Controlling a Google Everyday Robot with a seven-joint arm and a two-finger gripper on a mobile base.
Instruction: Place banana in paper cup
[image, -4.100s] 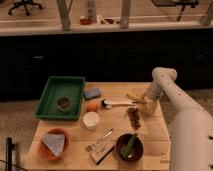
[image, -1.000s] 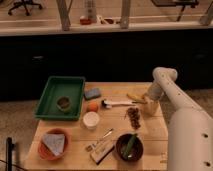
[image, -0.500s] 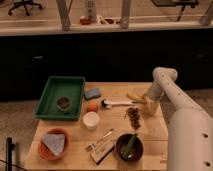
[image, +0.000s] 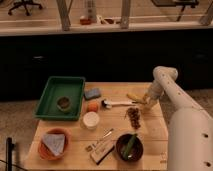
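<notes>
The banana (image: 134, 97) is small and yellow and lies on the wooden table (image: 155, 127), right of centre, just past the brush's white handle. The paper cup (image: 91, 120) stands upright and white near the middle, below the orange fruit (image: 92, 106). My gripper (image: 146, 105) is low over the table at the banana's right end, close beside it. Whether it touches the banana is not visible. The cup is well to the left of the gripper.
A green tray (image: 55, 85) holding a small bowl sits at the left. There is a blue sponge (image: 92, 93), a white-handled brush (image: 117, 103), a dark cluster (image: 134, 118), a dark brown bowl (image: 129, 147) with a green stick, an orange-red bowl (image: 52, 144) with a cloth, and a small box (image: 102, 148).
</notes>
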